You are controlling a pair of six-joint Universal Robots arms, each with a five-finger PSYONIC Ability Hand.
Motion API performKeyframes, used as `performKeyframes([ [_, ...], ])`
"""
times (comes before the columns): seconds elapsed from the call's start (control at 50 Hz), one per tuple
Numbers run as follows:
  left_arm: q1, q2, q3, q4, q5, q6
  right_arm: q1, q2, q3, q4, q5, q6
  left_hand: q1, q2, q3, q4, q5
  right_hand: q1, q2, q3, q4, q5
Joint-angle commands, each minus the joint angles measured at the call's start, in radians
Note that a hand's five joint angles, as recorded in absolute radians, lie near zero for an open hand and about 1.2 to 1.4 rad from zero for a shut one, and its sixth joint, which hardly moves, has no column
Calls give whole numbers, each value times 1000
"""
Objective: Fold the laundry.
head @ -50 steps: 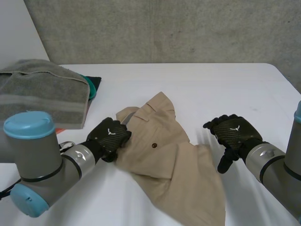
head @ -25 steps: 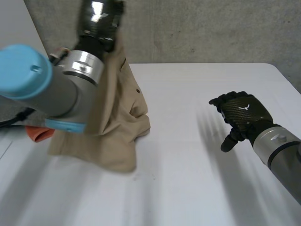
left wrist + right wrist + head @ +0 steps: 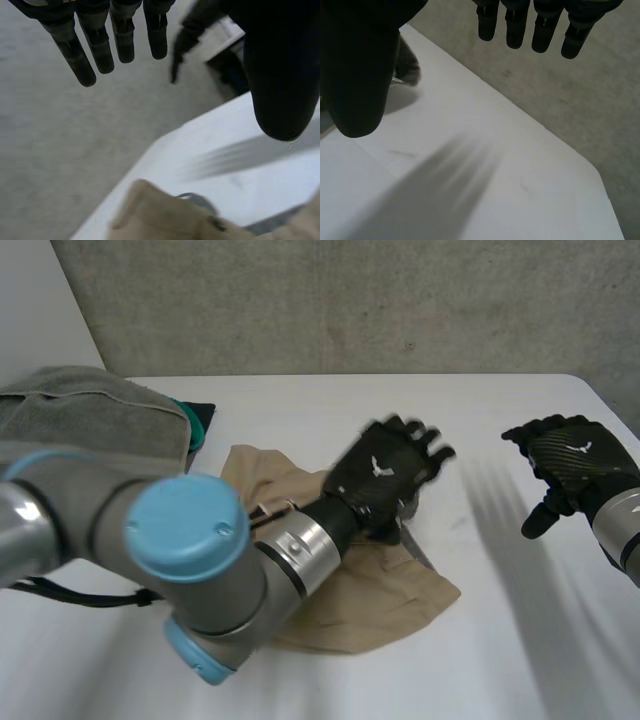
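Left robot hand (image 3: 385,475): released, fingers (image 3: 100,47) straight and spread, thumb apart, nothing in it. Hovers over the far right part of the crumpled beige cloth garment (image 3: 400,592). The left wrist view puts the cloth below the palm, clear of the fingertips.

Right robot hand (image 3: 570,452): also released, fingers (image 3: 542,27) straight, holding nothing. It is up off the white surface (image 3: 330,405), well apart from the garment, out toward the right edge.

Garment: bunched near the middle of the surface, not flat, no clean fold line showing. One lobe points toward the folded grey towel (image 3: 90,425); another spills nearer the robot. The left arm (image 3: 200,560) lies across the middle and hides the rest. Towel sits at the far left with a teal item (image 3: 200,424) just beside it.

Judgement: folding barely begun; the cloth wants spreading first.

Risks from here:
- Grasping blind into the heap could pinch several layers at once; a lift would then drag the whole bundle rather than open it
- Left arm reaches across the cloth; pulling back low could snag and rumple it, or shove it toward the towel
- Right robot hand is far off; a one-handed pull with nothing pinning the other side would slide the garment along the smooth surface, not stretch it
- Edges and corners are hidden in the folds, so a wrong pick is likely
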Motion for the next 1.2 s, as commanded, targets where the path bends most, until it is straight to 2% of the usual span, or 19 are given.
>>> performKeyframes([
  [0.02, 64, 250, -172, -70, -244, 1, 14, 5, 0, 18, -132, -142, -39, -28, -34, -27, -13, -36, -14, -14, -17, -30],
  [0.1, 112, 344, -290, -183, -342, 1, 56, 20, 21, 93, -140, -179, -56, -46, -52, -45, -31, 104, 126, 126, 123, 111],
  [0.18, 176, 396, -414, -323, -402, -5, 135, 65, 44, 148, -143, -199, -39, -28, -35, -27, -13, 190, 212, 212, 209, 196],
  [0.3, 256, 415, -563, -441, -422, -13, 208, 126, 72, 106, -151, -251, -12, -2, -8, -1, 13, 240, 262, 262, 259, 246],
  [0.4, 329, 436, -635, -391, -416, -14, 222, 192, 95, 14, -152, -309, 5, 16, 9, 17, 31, 272, 294, 294, 291, 278],
  [0.44, 372, 438, -655, -343, -413, -11, 223, 212, 95, -15, -151, -315, 75, 86, 80, 87, 101, 293, 315, 315, 312, 299],
  [0.54, 409, 424, -669, -250, -390, -8, 242, 289, 79, -94, -143, -317, 140, 151, 144, 151, 166, 331, 353, 353, 350, 337],
  [0.62, 420, 387, -667, -201, -338, -8, 249, 332, 67, -158, -142, -317, 298, 309, 303, 310, 324, 445, 467, 467, 464, 451],
  [0.64, 423, 372, -667, -193, -329, -8, 249, 339, 64, -181, -138, -315, 351, 362, 355, 363, 377, 535, 557, 558, 554, 542],
  [0.68, 426, 334, -660, -178, -310, -8, 249, 342, 61, -196, -132, -315, 729, 740, 733, 740, 754, 738, 760, 760, 757, 744],
  [0.72, 426, 321, -655, -167, -307, -6, 249, 343, 56, -210, -122, -314, 1040, 1051, 1044, 1051, 1066, 1164, 1186, 1186, 1183, 1170],
  [0.74, 426, 321, -648, -161, -309, -5, 249, 341, 52, -209, -117, -314, 1085, 1096, 1089, 1096, 1110, 1167, 1189, 1189, 1185, 1173],
  [0.86, 425, 395, -606, -164, -307, 1, 240, 321, 26, -200, -63, -300, 1085, 1096, 1090, 1097, 1111, 1167, 1189, 1189, 1185, 1173],
  [0.9, 422, 451, -574, -168, -304, 3, 235, 251, 12, -190, -40, -305, 1085, 1096, 1090, 1097, 1111, 1167, 1189, 1189, 1185, 1173],
  [0.94, 420, 490, -546, -173, -304, 4, 235, 177, -6, -166, -27, -309, 1085, 1096, 1090, 1097, 1111, 1167, 1189, 1189, 1185, 1173],
  [0.96, 419, 511, -531, -176, -304, 4, 235, 105, -31, -119, -11, -312, 1085, 1096, 1090, 1097, 1111, 1167, 1189, 1189, 1185, 1173],
  [1.04, 417, 655, -422, -217, -303, 4, 223, -28, -158, 73, 9, -302, 1085, 1096, 1090, 1097, 1111, 1167, 1189, 1189, 1185, 1173],
  [1.2, 409, 732, -194, -332, -281, -6, 177, -107, -476, 411, 13, -248, 1085, 1096, 1090, 1097, 1111, 1167, 1189, 1189, 1185, 1173],
])
